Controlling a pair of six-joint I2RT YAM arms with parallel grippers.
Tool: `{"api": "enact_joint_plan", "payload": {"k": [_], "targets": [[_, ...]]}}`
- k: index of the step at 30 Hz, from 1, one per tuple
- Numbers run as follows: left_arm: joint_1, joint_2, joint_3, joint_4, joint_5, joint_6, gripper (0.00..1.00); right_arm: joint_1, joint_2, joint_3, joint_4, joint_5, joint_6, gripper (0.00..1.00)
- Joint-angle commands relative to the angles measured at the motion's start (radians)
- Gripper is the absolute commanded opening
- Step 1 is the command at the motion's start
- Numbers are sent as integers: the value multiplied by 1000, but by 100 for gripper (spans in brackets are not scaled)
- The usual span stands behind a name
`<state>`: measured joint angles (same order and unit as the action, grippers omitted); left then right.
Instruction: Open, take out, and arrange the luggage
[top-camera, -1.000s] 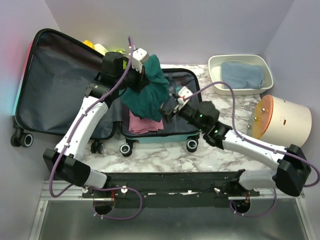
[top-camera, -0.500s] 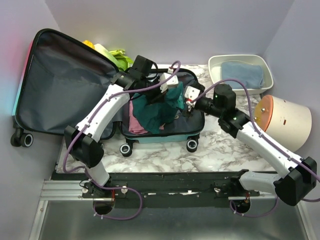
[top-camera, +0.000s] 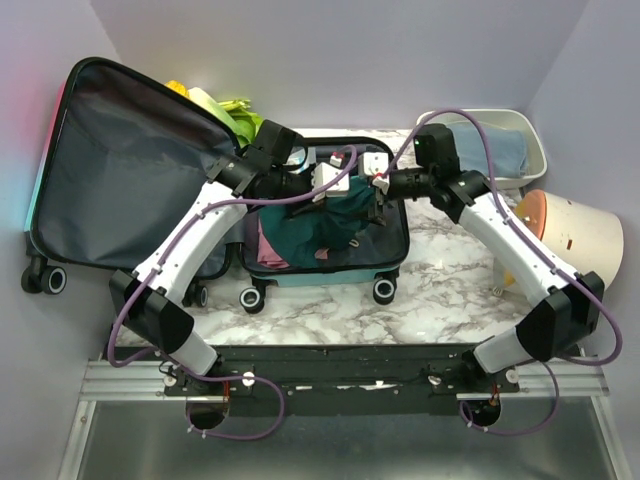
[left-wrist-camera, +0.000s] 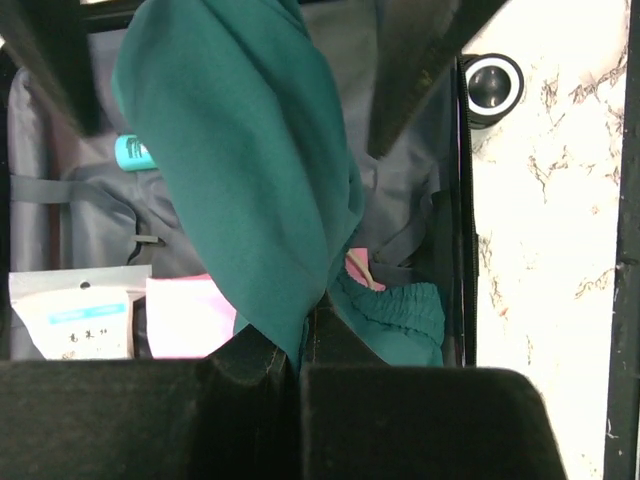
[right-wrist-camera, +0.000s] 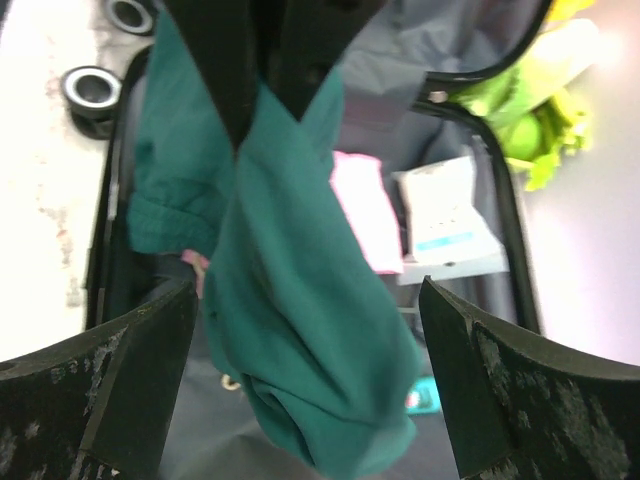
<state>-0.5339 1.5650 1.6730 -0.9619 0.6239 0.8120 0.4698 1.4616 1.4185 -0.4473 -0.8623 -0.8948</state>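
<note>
Teal garment (top-camera: 320, 228) has come down since a second ago: it was bunched high over the suitcase (top-camera: 330, 276) and now trails into the open right half, over a pink garment (top-camera: 266, 246). Left hand (left-wrist-camera: 300, 362) has shifted right with it, fingers pressed together, pinching the teal cloth. Right hand (right-wrist-camera: 307, 300) has stayed over the suitcase, next to the left, fingers spread wide either side of the hanging cloth, not touching. Suitcase lies open on the marble bench (top-camera: 440, 290), lid propped left. White tray (top-camera: 535, 128) with blue cloth (top-camera: 505, 150) far right. Pale lilac walls.
</note>
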Motion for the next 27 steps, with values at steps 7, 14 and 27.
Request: {"api": "enact_joint_plan", "payload": {"k": [7,14,27], "targets": [[-12,15,59,60,63,-30,0,30,88,17,-85,-149,45,98],[-26,32,70,38,51,-4,0,46,164,66,-48,-80,109,74],[-21,-86,-129,352,-184,-148,99,32,164,89,90,264,511,1]]}}
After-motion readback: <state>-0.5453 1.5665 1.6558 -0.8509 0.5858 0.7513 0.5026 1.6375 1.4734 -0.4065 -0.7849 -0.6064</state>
